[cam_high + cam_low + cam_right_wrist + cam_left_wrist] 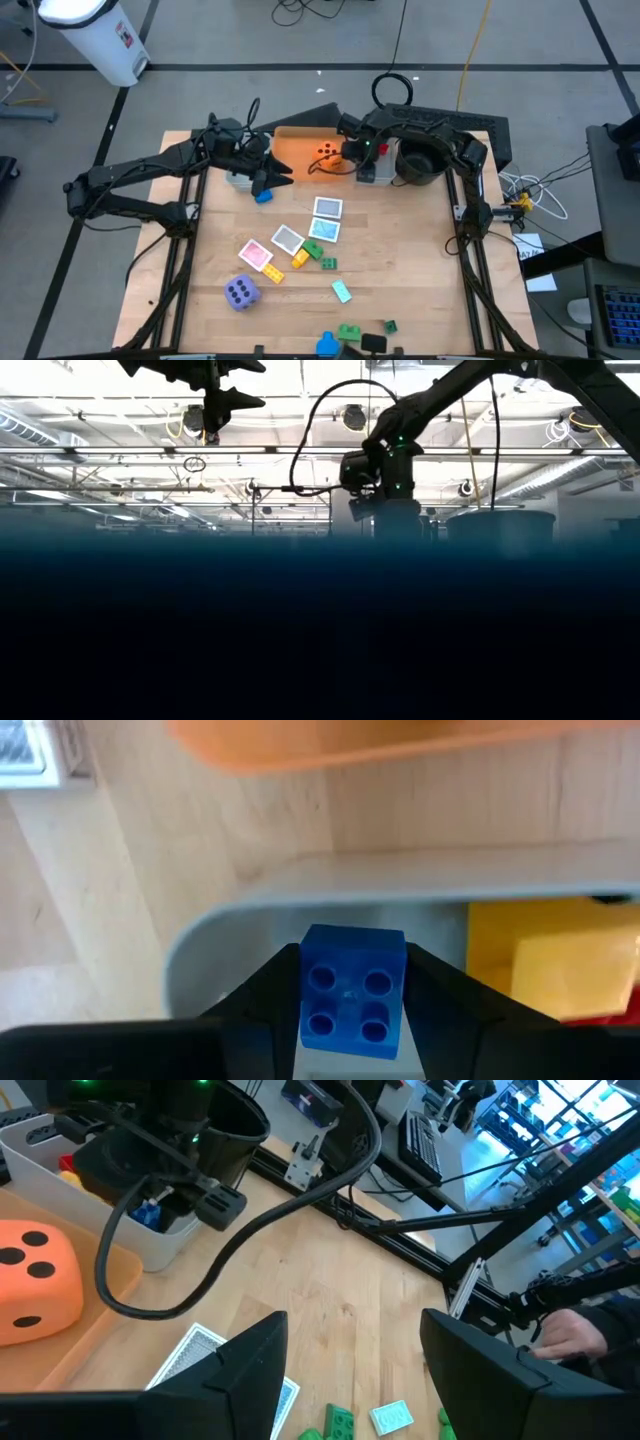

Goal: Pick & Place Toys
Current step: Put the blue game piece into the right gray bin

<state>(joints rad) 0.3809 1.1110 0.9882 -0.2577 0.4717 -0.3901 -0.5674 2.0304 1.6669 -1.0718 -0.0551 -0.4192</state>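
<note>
High view: left gripper [272, 176] at upper centre-left of frame, just left of orange bin [290, 145], near blue brick [263, 196] on table [410, 260]. Fingers look apart, nothing seen between. Right gripper [352, 155] at upper centre, over the bins; grip not readable here. Orange die [326, 155] in orange bin, just left of right gripper. Black bowl [420, 165] upper right of centre. Cards [325, 218] near centre of frame, yellow brick [299, 258] and green brick [328, 263] just below them. Purple die [242, 292] at lower left. More bricks at bottom edge, centre.

Low view: lower half dark, nothing to read. One gripper [222, 402] at upper left, hanging from top edge. Other arm at upper centre, coming from upper right. Table things not visible.

Left wrist view: two dark fingers [245, 1370] at bottom, clearly apart, bare wood between, holding nothing. Orange die [35, 1285] at left edge. Grey bin [120, 1220] upper left, with right arm above it. Card [200, 1355] at bottom centre-left, partly behind a finger. Green bricks [335, 1423] at bottom centre. Person's hand [565, 1335] at right edge, beyond table.

Right wrist view: right gripper [352, 1000] clamped on blue brick [352, 988], studs facing camera, at bottom centre. Brick is over grey bin [300, 885], rim curving across the middle. Yellow brick [550, 955] inside the bin at right. Orange bin [380, 740] along top. Card [25, 745] at upper left corner.
</note>
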